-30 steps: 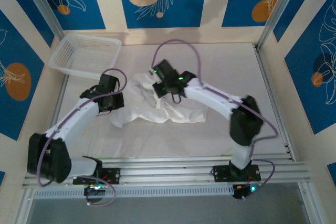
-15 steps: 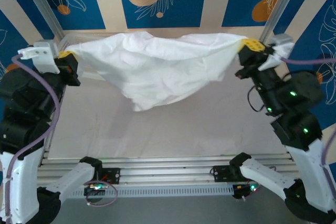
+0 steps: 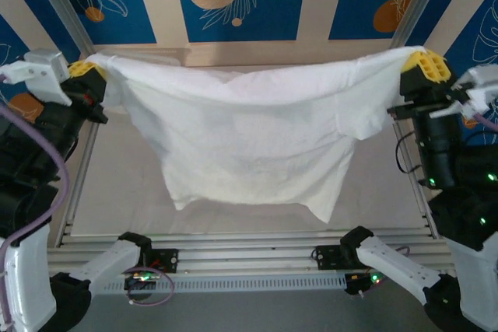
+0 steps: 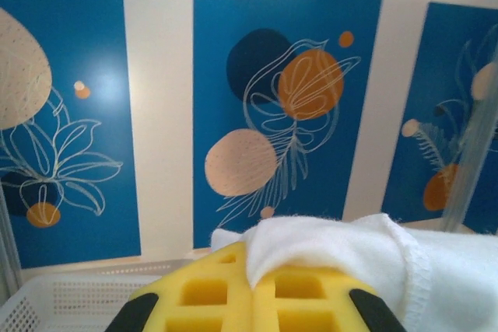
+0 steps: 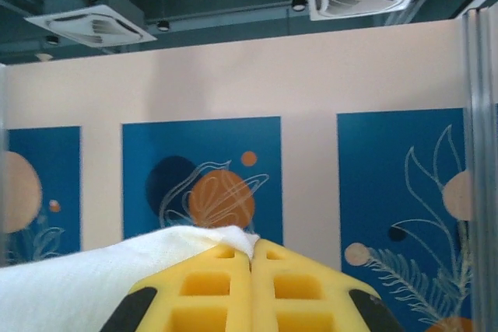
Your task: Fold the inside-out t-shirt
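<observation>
Where it hangs spread across mid-frame, the inside-out t-shirt [image 3: 249, 145] hides much of the table [image 3: 377, 188] behind it, its tag impossible to make out. The left gripper [image 3: 85, 71], upper left, and right gripper [image 3: 424, 63], upper right, each pinch a top corner.

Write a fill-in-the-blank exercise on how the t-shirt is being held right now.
The left gripper and the right gripper are both ____ on the t-shirt. The t-shirt's fabric is plain ____. The grippers' fingers are coloured ____. The number of grippers holding the t-shirt is ____.
Missing words: shut, white, yellow, two.
</observation>
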Tool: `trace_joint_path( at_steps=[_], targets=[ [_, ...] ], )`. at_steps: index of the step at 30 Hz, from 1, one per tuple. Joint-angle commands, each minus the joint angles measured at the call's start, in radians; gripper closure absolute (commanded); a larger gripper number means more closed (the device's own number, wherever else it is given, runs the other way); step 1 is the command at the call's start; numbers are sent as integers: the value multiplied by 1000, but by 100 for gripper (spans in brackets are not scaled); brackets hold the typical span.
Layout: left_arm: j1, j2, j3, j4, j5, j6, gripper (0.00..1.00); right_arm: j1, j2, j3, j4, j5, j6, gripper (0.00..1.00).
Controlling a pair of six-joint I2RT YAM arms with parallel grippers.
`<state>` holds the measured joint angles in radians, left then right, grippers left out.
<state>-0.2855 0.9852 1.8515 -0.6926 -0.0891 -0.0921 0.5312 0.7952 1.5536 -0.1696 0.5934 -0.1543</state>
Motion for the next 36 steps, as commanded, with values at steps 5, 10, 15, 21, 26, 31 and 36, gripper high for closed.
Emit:
trace_joint_path(
  at_steps=[5, 10, 15, 21, 26, 31, 36],
  targets=[
    [15, 285, -66, 83, -113, 2, 100, -408, 273, 18, -102, -174, 229, 100],
    [73, 535, -94, 212, -75, -59, 100, -594, 540, 36, -111, -394, 380, 100],
    [123, 827, 45, 307, -66, -123, 54, -608, 849, 216, -184, -517, 385, 46],
    [155, 923, 218, 259, 85, -162, 34, -594, 1058, 614, -623, -575, 292, 34],
    [120, 643, -117, 436, 255, -182, 30, -582, 943, 508, -732, -620, 271, 34],
    [-58, 298, -507, 661, 346, -23, 19, -577, 618, 90, -592, -636, 590, 33],
    [-293, 78, -726, 588, 389, 232, 8, -471, 248, -453, -454, -676, 926, 33]
  ],
)
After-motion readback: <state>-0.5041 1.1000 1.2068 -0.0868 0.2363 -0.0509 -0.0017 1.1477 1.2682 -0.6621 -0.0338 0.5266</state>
